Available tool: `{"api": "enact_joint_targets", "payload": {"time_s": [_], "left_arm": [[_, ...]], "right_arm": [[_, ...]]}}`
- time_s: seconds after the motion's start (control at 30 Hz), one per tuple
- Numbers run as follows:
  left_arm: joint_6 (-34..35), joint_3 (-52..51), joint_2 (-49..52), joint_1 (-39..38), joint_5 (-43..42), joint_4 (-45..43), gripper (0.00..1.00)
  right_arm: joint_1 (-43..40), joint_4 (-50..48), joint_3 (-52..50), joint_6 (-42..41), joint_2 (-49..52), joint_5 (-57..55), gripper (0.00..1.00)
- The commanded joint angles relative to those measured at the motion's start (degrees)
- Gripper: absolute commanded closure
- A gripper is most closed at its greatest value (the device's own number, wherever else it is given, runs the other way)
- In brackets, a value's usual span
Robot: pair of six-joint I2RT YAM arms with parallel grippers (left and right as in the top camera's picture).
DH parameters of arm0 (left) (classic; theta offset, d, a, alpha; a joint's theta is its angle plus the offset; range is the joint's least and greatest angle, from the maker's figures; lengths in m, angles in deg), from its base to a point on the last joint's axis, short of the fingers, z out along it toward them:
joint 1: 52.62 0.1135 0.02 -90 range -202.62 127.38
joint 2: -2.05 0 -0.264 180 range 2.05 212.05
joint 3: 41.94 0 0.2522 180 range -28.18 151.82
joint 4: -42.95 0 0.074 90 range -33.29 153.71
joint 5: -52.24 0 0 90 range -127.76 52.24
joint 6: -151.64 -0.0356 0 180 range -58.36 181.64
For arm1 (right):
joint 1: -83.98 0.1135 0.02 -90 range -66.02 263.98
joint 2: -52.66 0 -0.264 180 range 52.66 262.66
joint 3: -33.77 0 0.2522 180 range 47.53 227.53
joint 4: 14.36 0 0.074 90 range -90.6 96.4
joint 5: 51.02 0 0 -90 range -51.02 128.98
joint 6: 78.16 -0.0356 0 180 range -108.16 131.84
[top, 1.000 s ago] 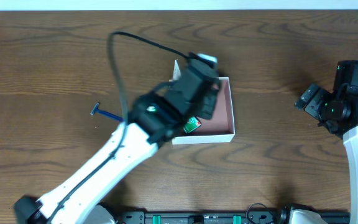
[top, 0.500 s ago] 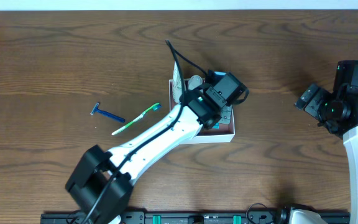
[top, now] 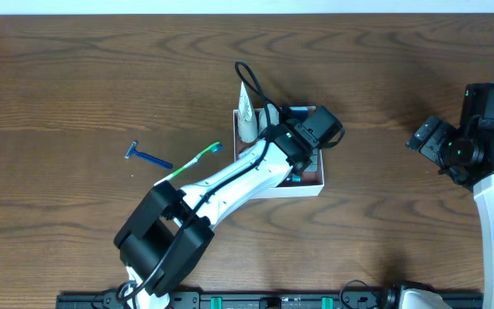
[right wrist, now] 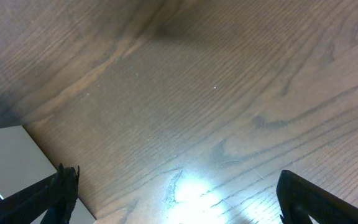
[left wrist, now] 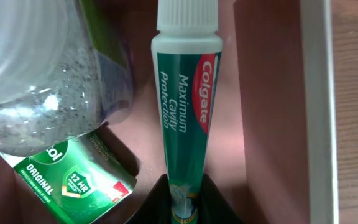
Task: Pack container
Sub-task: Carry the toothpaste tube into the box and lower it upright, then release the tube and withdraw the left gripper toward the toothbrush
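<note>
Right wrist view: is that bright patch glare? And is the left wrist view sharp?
Right wrist view: yes, glare on the wooden table washes out the grain. Left wrist view: the Colgate toothpaste tube reads sharp; the clear bottle at upper left is blurred.

The container (top: pixel 307 190), a shallow square cardboard box with thin white walls and a pinkish-brown inner floor, is being carried by the worktop (top: pixel 75 77) near its middle, level and with its open top facing up. Its inside is being taken up by toiletries. A green, white and red toothpaste tube (left wrist: pixel 185 99) with a white ribbed cap is being shown lengthwise just beside one pinkish-brown side wall. A green carton (left wrist: pixel 73 180) marked ORIGINAL is being shown flat on the floor at the tube's other side, and that carton is being partly overlapped by a clear bottle (left wrist: pixel 36 74) with speckled contents. From overhead, much of the floor is being hidden.
</note>
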Motion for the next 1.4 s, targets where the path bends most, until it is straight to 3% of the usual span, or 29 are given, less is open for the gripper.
{"api": "enact_joint_targets", "payload": {"time_s": [0.0,0.2,0.4,0.63,0.83,1.23,1.37], "left_arm": [[1.20,0.42,0.85,-0.07,1.53,-0.02,0.86],[1.16,0.42,0.87,0.00,1.53,0.00,0.85],[1.14,0.42,0.85,0.09,1.53,0.00,0.73],[0.61,0.44,0.83,0.09,3.17,-0.26,0.73],[-6.38,2.10,-1.14,0.02,3.21,-0.61,0.73],[-15.65,5.31,-19.34,-0.98,1.29,5.33,0.71],[-15.82,5.31,-27.32,-0.85,8.13,12.11,0.66]], "right_arm": [[-0.48,0.07,0.57,0.59,0.17,0.02,0.01],[-0.48,0.07,0.57,0.59,0.17,0.02,0.01],[-0.48,0.07,0.57,0.59,0.17,0.02,0.01],[-0.48,0.07,0.57,0.59,0.17,0.02,0.01],[-0.48,0.07,0.57,0.59,0.17,0.02,0.01],[-0.48,0.07,0.57,0.59,0.17,0.02,0.01],[-0.48,0.07,0.57,0.59,0.17,0.02,0.01]]}}
